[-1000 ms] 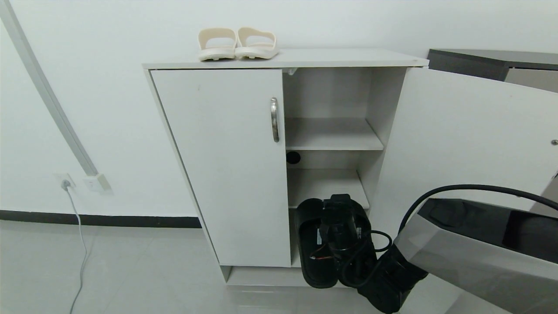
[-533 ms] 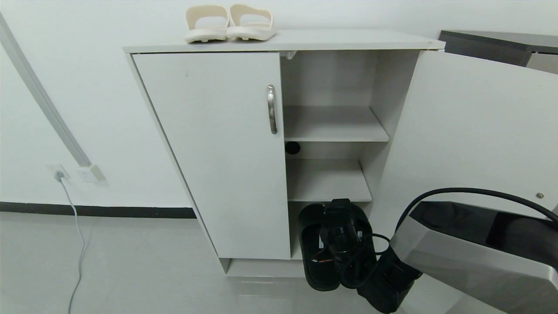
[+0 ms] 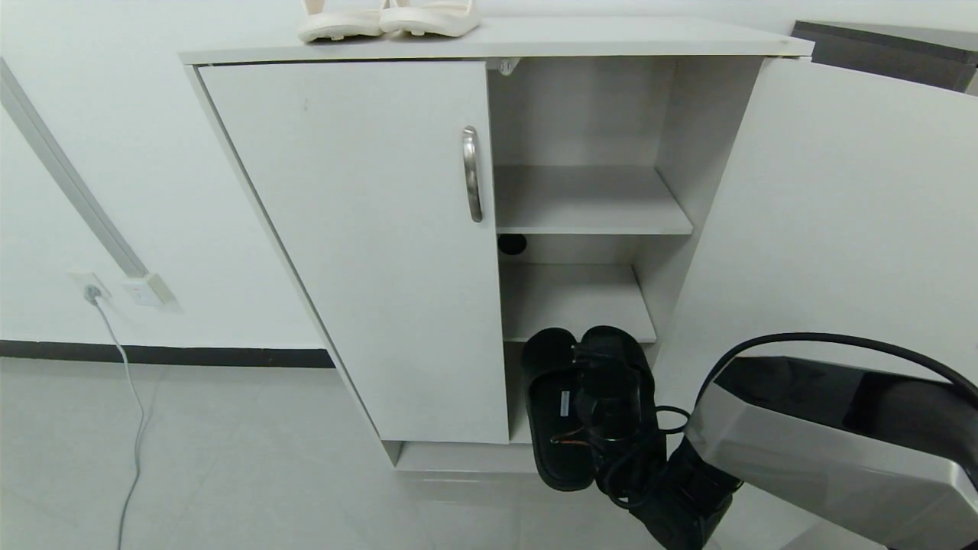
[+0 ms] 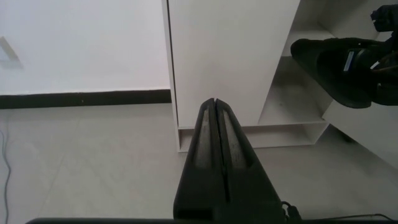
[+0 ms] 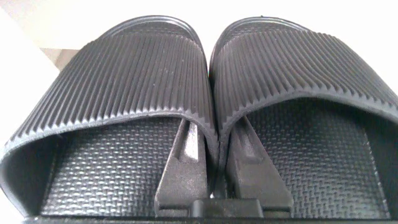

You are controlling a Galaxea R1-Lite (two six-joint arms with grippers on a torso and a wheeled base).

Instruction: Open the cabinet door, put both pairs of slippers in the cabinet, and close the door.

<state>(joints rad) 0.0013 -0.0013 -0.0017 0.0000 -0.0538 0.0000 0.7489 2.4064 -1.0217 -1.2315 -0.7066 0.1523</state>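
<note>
The white cabinet has its left door closed and its right door swung open. A cream pair of slippers lies on the cabinet top. My right gripper is shut on the black pair of slippers, held side by side with toes at the mouth of the lowest compartment. In the right wrist view its fingers pinch the two inner strap edges of the black slippers together. My left gripper hangs shut and empty over the floor, in front of the cabinet's closed door; the black slippers show beyond it.
Two bare shelves sit inside the open half. A metal handle is on the closed door. A wall socket with a cable is at the left. A dark grey unit stands behind the open door.
The head view has shifted, so the cabinet looks larger and its top is nearer the upper edge. The black slippers stay in my right gripper at the lowest opening.
</note>
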